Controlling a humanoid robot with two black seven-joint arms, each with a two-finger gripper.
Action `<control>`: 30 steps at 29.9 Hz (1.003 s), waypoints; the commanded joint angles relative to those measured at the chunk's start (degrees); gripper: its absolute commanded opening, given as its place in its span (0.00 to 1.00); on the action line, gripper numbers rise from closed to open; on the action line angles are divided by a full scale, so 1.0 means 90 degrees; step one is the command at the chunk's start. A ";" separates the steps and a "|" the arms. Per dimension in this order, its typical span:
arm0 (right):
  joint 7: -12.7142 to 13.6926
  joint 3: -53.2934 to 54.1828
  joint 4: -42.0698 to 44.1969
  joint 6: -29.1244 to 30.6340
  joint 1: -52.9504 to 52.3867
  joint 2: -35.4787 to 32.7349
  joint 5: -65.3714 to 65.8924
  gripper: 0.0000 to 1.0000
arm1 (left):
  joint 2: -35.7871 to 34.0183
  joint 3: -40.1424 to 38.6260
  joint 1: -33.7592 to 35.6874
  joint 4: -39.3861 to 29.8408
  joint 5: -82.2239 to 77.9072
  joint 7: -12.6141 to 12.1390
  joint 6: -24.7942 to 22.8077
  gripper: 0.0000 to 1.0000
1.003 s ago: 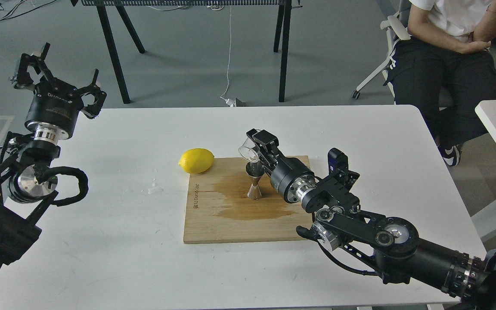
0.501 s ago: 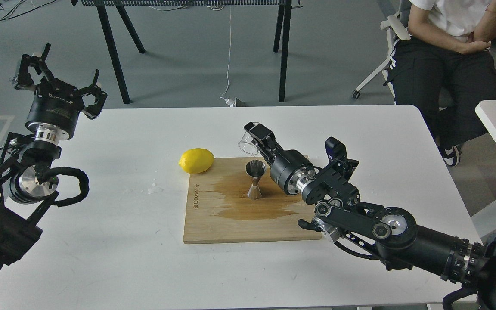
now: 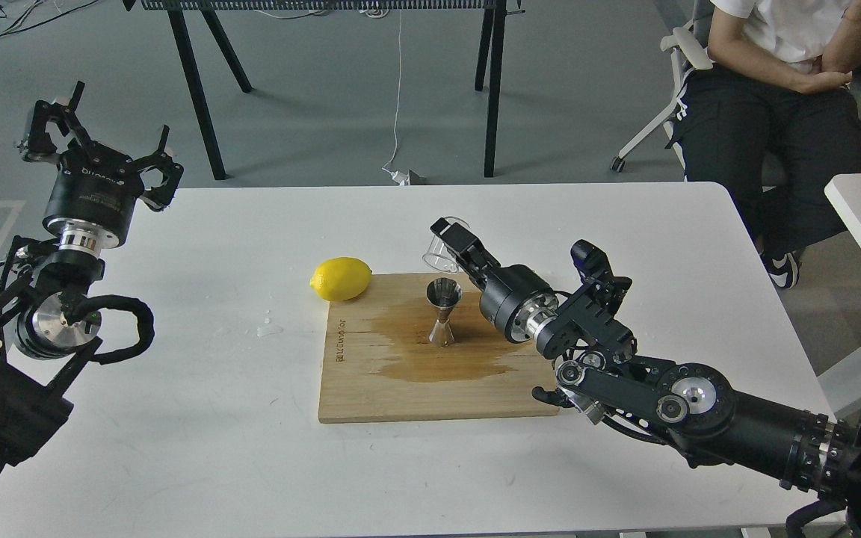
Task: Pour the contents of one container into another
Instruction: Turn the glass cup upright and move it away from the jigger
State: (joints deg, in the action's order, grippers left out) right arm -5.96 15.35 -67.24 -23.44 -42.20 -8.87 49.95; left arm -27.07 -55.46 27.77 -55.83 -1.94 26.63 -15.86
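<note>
The right gripper (image 3: 451,240) is clamped on the tiny clear glass cup (image 3: 442,252), just behind the shiny steel hourglass jigger (image 3: 443,311) standing mid wooden board (image 3: 371,388). Pouring looks finished; setting down remains. The left gripper (image 3: 94,138) hangs spread, idle.

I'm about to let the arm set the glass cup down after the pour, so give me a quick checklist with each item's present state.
1. Right gripper holds the glass cup: ok, fingers are clamped on it.
2. Cup clear of the jigger: ok, it hangs tilted beyond the jigger's mouth, apart from it.
3. Jigger upright on the cutting board: ok.
4. Cup emptied: looks ok, no liquid shows in the clear glass.
5. Board dry: not ok, a wet stain spreads around the jigger's base.
6. Left gripper out of the way: ok, open, raised at the table's far left.
</note>
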 commanded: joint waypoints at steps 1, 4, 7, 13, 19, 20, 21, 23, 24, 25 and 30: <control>-0.0002 -0.0006 0.0000 -0.0003 0.0001 -0.0001 -0.0003 0.39 | 0.0000 0.0000 0.0000 0.0002 0.0001 0.0010 0.0004 1.00; -0.0002 -0.0016 0.0000 0.0006 -0.0009 0.0009 -0.0003 0.40 | 0.0000 0.0000 0.0000 0.0002 0.0001 0.0010 0.0004 1.00; -0.0012 -0.0045 0.0000 0.0006 -0.0009 0.0028 0.0046 0.40 | 0.0000 0.0000 0.0000 0.0002 0.0001 0.0010 0.0004 1.00; -0.0012 -0.0045 -0.0010 -0.0003 -0.0009 -0.0001 -0.0012 0.40 | 0.0000 0.0000 0.0000 0.0002 0.0001 0.0010 0.0004 1.00; 0.0056 0.0393 -0.0127 0.0035 0.0108 -0.0196 -0.0353 0.40 | 0.0000 0.0000 0.0009 -0.0008 0.0001 0.0001 0.0004 1.00; 0.0056 0.0491 -0.0156 0.0065 0.0137 -0.0225 -0.0538 0.40 | -0.0010 0.0000 0.0000 -0.0008 0.0001 0.0001 0.0004 1.00; 0.0056 0.0569 -0.0205 0.0065 0.0186 -0.0255 -0.0704 0.40 | -0.0010 0.0000 0.0009 0.0002 0.0001 0.0001 0.0004 1.00; 0.0086 0.0793 -0.0351 0.0094 0.0264 -0.0381 -0.1065 0.40 | -0.0010 0.0010 0.0010 0.0002 0.0001 0.0001 0.0004 1.00; 0.0086 0.0949 -0.0429 0.0152 0.0294 -0.0469 -0.1289 0.40 | -0.0010 0.0010 0.0010 -0.0008 0.0001 0.0001 0.0004 1.00; 0.0086 0.1067 -0.0488 0.0201 0.0332 -0.0537 -0.1485 0.40 | -0.0010 0.0010 0.0010 0.0002 0.0001 0.0001 0.0004 1.00; 0.0095 0.1876 -0.0693 0.0543 0.0713 -0.0782 -0.2335 0.40 | -0.0010 0.0029 0.0010 -0.0018 0.0001 0.0001 0.0014 1.00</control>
State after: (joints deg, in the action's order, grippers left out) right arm -5.19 27.67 -72.47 -20.33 -37.91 -14.57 32.99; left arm -27.16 -55.28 27.87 -55.89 -1.93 26.63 -15.78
